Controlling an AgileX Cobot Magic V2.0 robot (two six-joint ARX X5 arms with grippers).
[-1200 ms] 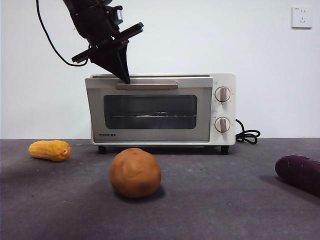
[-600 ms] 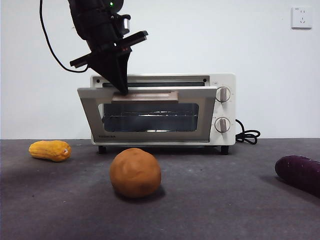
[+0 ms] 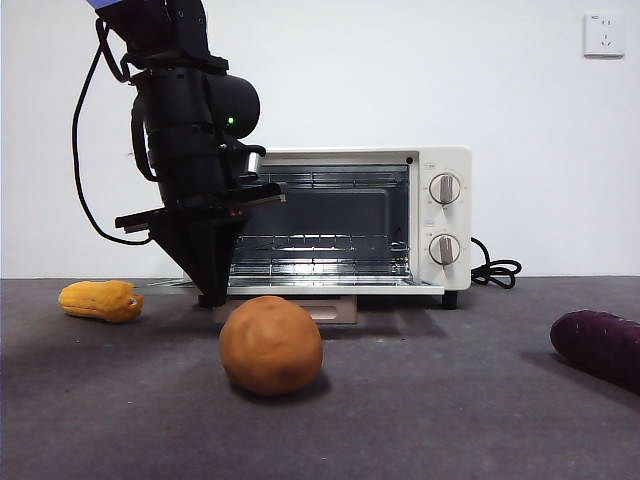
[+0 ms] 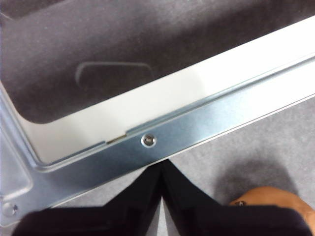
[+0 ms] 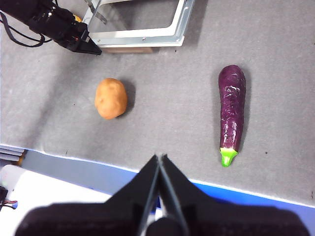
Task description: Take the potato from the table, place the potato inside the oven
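The potato [image 3: 271, 345], a round orange-brown ball, lies on the dark grey table [image 3: 430, 400] in front of the oven [image 3: 445, 215]; it also shows as the potato [image 5: 110, 98] and the potato [image 4: 268, 206]. The oven's door [image 3: 330, 289] lies open and flat, its beige handle [image 3: 322, 311] hanging under the front edge. My left gripper [image 3: 212, 295] stands shut at the door's front left corner, its gripper tip [image 4: 161, 166] against the metal door frame [image 4: 197, 130], holding nothing. My right gripper [image 5: 160, 158] is shut and empty, high over the table's near edge.
A bumpy yellow vegetable [image 3: 100, 300] lies at the left. A dark purple vegetable [image 3: 597, 346] lies at the right, also seen from above as the purple vegetable [image 5: 232, 112]. The oven's black cord [image 3: 495, 270] coils beside it. Wire racks [image 3: 320, 245] show inside the oven.
The oven door has swung from closed to fully open and flat. My left gripper came down and forward with the handle to table level. The potato has not moved.
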